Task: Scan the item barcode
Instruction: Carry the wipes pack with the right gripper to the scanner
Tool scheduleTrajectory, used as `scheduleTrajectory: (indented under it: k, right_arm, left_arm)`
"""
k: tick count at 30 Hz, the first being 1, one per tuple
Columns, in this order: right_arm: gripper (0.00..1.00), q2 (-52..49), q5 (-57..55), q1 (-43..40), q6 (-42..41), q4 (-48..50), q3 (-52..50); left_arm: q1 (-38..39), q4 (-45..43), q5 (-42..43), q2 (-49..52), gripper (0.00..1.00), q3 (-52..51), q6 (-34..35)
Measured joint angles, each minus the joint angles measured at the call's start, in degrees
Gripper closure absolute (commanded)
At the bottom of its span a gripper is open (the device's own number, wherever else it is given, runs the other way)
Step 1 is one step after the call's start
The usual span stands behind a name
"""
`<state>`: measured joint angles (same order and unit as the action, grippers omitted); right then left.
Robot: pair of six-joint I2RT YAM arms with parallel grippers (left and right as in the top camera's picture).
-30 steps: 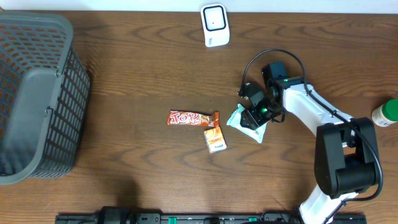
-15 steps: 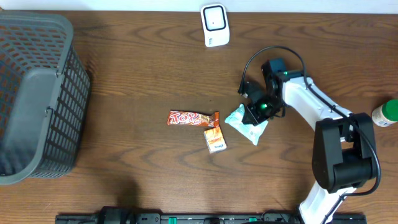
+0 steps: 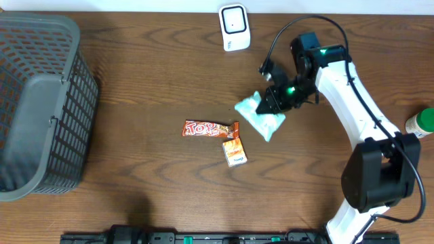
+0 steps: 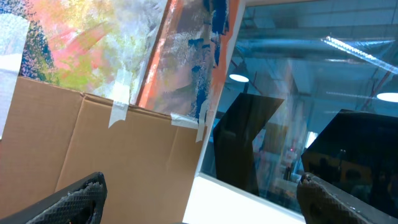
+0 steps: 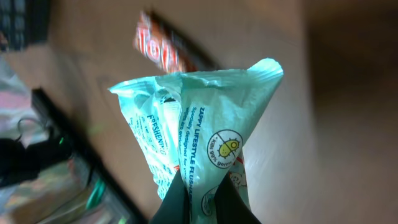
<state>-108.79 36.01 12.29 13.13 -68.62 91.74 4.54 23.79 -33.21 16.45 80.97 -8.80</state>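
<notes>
My right gripper (image 3: 271,102) is shut on a mint-green wipes packet (image 3: 259,115), which hangs lifted off the table. In the right wrist view the packet (image 5: 205,124) rises from between my pinched fingers (image 5: 174,205), printed side toward the camera. No barcode shows on it. The white scanner (image 3: 234,27) stands at the table's far edge, up and left of the packet. My left gripper (image 4: 199,199) is out of the overhead view; its own camera shows its fingertips (image 4: 81,196) wide apart, with nothing between them, pointing at cardboard and a window.
A red Top candy bar (image 3: 207,129) and a small orange packet (image 3: 234,152) lie mid-table, below-left of the held packet. A large grey basket (image 3: 41,108) fills the left side. A green-capped bottle (image 3: 422,123) stands at the right edge.
My right gripper closed on the wipes packet, lifted it off the table and carried it up and left toward the scanner. The left gripper stayed open.
</notes>
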Motion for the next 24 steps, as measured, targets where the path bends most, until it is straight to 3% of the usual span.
scheduleTrajectory:
  k: [6, 9, 24]
  right_arm:
    - [0.99, 5.0, -2.2, 1.0, 0.2, 13.5, 0.2]
    - [0.98, 7.0, -8.5, 3.4, 0.3, 20.2, 0.4]
    - [0.98, 7.4, -37.8, 17.0, 3.3, 33.1, 0.5]
  left_arm:
    - [0.0, 0.0, 0.0, 0.0, 0.02, 0.0, 0.0]
    - [0.0, 0.0, 0.0, 0.0, 0.02, 0.0, 0.0]
    - [0.0, 0.0, 0.0, 0.0, 0.02, 0.0, 0.0]
